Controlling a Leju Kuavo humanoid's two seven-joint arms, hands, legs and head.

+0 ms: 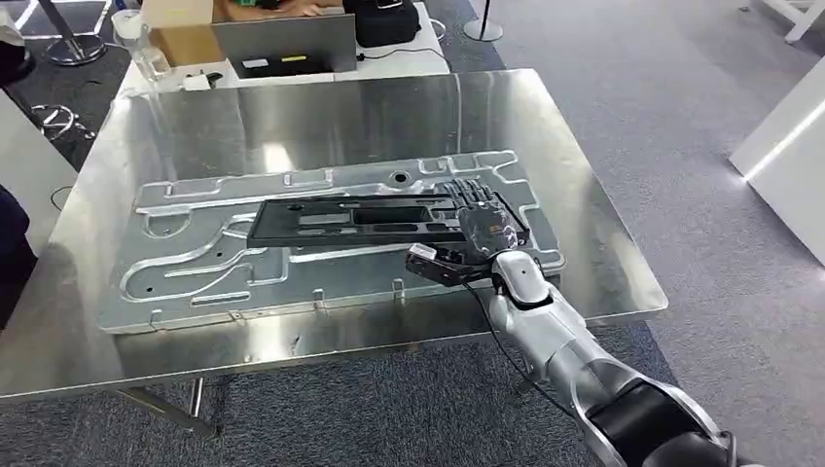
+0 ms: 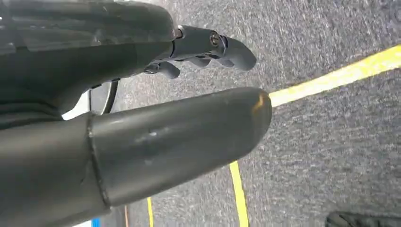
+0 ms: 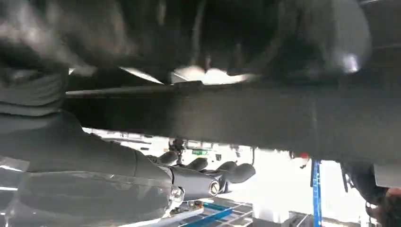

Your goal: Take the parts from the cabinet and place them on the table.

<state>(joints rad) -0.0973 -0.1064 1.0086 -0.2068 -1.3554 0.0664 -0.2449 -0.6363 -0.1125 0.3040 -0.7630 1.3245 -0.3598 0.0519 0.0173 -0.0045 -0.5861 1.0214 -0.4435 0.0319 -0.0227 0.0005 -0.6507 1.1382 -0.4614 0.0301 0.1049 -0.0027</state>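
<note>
Table [image 1: 584,185]: polished sheet metal, glossy, mirror-like glare toward 12 o'clock. Large plate [image 1: 195,282] on it: pale cast or machined metal, satin sheen, raised ribs. Long flat part [image 1: 340,222] across the plate: black, matt, looks like plastic. My right hand [image 1: 477,229] at 4 o'clock: dark, semi-gloss shell, arm in smooth silver metal. My left hand [image 2: 156,137]: thumb of smooth grey plastic, faint scuffs. Floor [image 2: 340,142]: grey carpet, rough nap, with yellow tape [image 2: 331,78]. Box [image 1: 180,29] at 11 o'clock: brown cardboard.

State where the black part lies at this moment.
In the head view the black part lies flat across the silver plate on the steel table, and the right hand rests on its right end.
</note>
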